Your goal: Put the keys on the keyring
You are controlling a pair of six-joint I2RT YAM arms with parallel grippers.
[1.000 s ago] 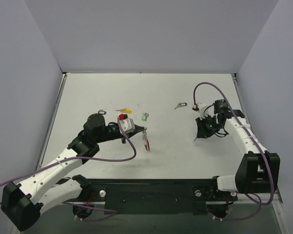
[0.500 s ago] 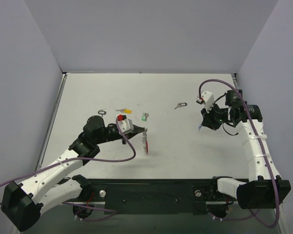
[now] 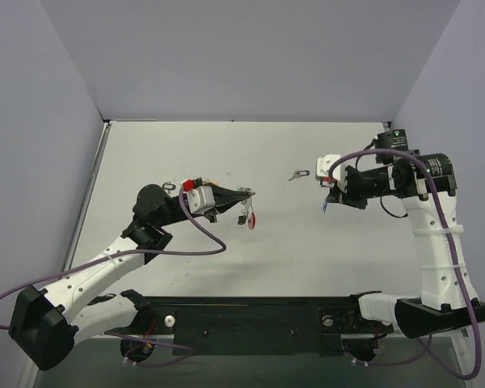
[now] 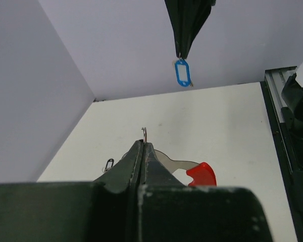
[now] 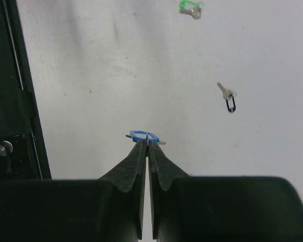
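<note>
My left gripper (image 3: pixel 248 194) is shut on the keyring (image 4: pixel 145 133), held above the table. The ring's wire pokes out past the fingertips, and its red curved tag (image 4: pixel 202 174) hangs to the right, red tag (image 3: pixel 250 217) below the jaws in the top view. Opposite it, my right gripper (image 3: pixel 326 196) is shut on the blue-tagged key (image 5: pixel 144 135). That blue tag (image 4: pixel 182 73) dangles under the right fingers in the left wrist view. A black-tagged key (image 3: pixel 297 174) and a green-tagged key (image 5: pixel 191 7) lie on the table.
A small black loop tag (image 3: pixel 170 185) lies at the left near the left arm. Purple walls close in the white table (image 3: pixel 307 259) on three sides. A black rail (image 3: pixel 250 319) with both arm bases runs along the near edge.
Both arms have risen off the table. The left gripper lifted the keyring and swung toward the centre. The right gripper rose with the blue-tagged key and turned to face left.
</note>
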